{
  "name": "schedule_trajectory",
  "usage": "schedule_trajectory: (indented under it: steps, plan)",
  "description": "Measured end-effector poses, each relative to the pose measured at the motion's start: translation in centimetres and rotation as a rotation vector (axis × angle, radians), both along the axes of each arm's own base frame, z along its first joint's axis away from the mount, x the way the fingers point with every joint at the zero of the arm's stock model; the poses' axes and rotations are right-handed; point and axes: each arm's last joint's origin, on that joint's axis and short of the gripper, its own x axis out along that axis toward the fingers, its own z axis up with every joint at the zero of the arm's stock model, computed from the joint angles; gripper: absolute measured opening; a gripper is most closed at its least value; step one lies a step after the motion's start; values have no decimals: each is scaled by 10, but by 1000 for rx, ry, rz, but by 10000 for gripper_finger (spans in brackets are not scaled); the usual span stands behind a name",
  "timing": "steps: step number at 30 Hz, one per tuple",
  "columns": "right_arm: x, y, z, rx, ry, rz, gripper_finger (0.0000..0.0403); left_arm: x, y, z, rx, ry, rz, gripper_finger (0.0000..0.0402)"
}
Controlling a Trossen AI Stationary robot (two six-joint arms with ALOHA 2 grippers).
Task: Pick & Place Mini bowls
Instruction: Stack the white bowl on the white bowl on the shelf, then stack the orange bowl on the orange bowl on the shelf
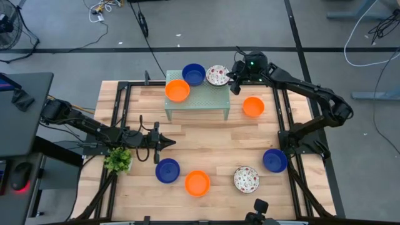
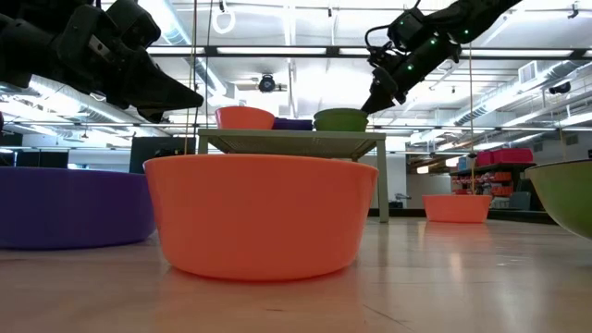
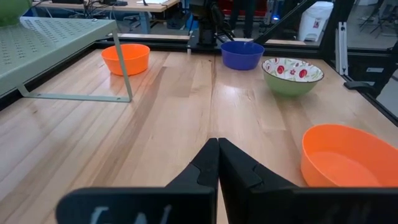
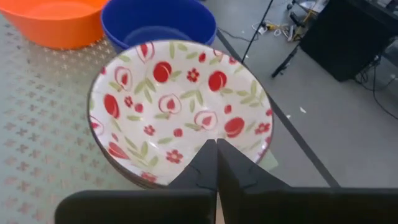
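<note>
The mint-green stand (image 1: 197, 103) carries three mini bowls: orange (image 1: 177, 90), dark blue (image 1: 194, 74) and the floral one (image 1: 217, 75), which rests at the stand's right end (image 4: 180, 106). My right gripper (image 1: 236, 80) is shut, its tips over the floral bowl's rim on the side toward the table's right (image 2: 368, 106). On the table stand an orange bowl (image 1: 253, 106), a blue one (image 1: 275, 160), a floral one (image 1: 246, 179), another orange (image 1: 197, 183) and another blue (image 1: 167, 170). My left gripper (image 1: 164, 142) is shut and hangs above the table left of centre. My right gripper has its shut fingers (image 4: 205, 165) slanting down from the table's right over the floral bowl's rim (image 4: 149, 180). The fingers hide that stretch of rim, and I cannot tell whether they touch it. The bowl sits upright on the stand.
A small leafy plant (image 1: 118, 160) stands at the table's left edge beside my left arm. Black frame rails (image 1: 128, 119) run along both sides of the table. Bare wood (image 1: 212, 140) lies between the stand and the near row of bowls.
</note>
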Motion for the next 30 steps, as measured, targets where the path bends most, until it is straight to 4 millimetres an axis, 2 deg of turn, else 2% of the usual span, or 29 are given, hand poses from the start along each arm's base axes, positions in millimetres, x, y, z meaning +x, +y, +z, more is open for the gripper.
schedule_trajectory:
  steps: [8, 12, 15, 18, 22, 26, 30]
  plan:
    - [1, 0, 2, -16, -24, 9, 4, 0, 0, 0, -1, 0, 0, 9]
    - [-3, 7, 18, -75, -84, 20, 4, 0, 0, 0, -1, 0, 0, 9]
    - [-6, 24, 35, -102, -131, 53, 4, 0, 0, 0, 0, 0, 0, 9]
    - [-6, 51, 48, -100, -160, 117, 4, 0, 0, 0, 1, 0, -1, 9]
    - [5, 106, 51, -76, -111, 255, 4, 0, 0, 0, 5, -1, -2, 9]
    - [21, 162, 40, -6, -67, 392, 4, 0, 0, 0, 5, -2, -2, 9]
    - [33, 211, 11, 78, 3, 535, 4, 0, -2, 2, 1, -17, -42, 9]
